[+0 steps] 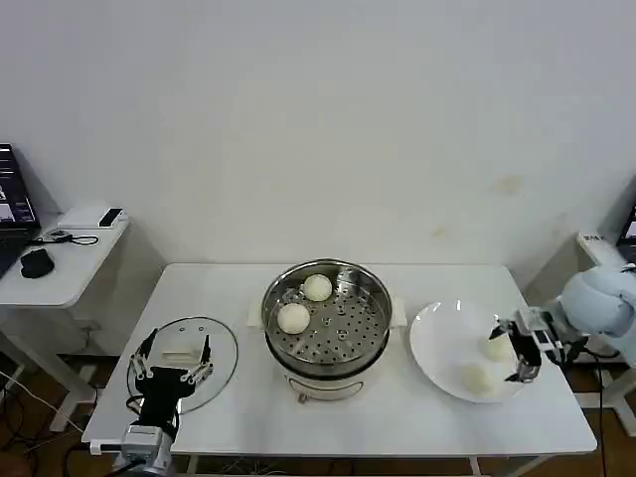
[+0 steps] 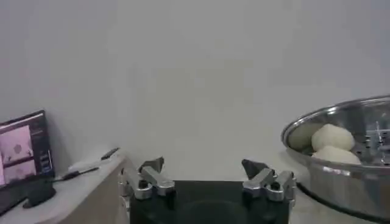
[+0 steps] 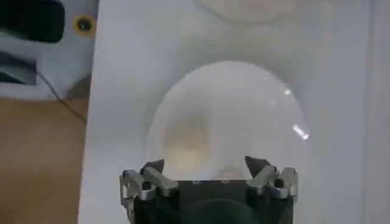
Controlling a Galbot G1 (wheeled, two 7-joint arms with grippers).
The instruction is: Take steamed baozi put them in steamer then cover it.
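Shiny perforated metal steamer point(image 1: 326, 318), smooth matt baozi point(image 1: 293, 318), glossy, seemingly ceramic white plate point(image 1: 437, 338).

Head view overlooks table point(image 1: 397, 417); wrist views close, seemingly sharing little.

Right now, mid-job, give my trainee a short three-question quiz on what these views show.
1. True or false: two steamed baozi already lie in the steamer.
2. How many buns remain on the white plate?
3. Which thing lies under the left hand? A) the white plate B) the glass lid C) the steamer

Key:
1. True: both sit on the perforated tray, toward its far left.
2. Two, on the plate's right side, by the open right hand.
3. B: the lid lies flat on the table, left of the steamer, with the open left hand over its near edge.
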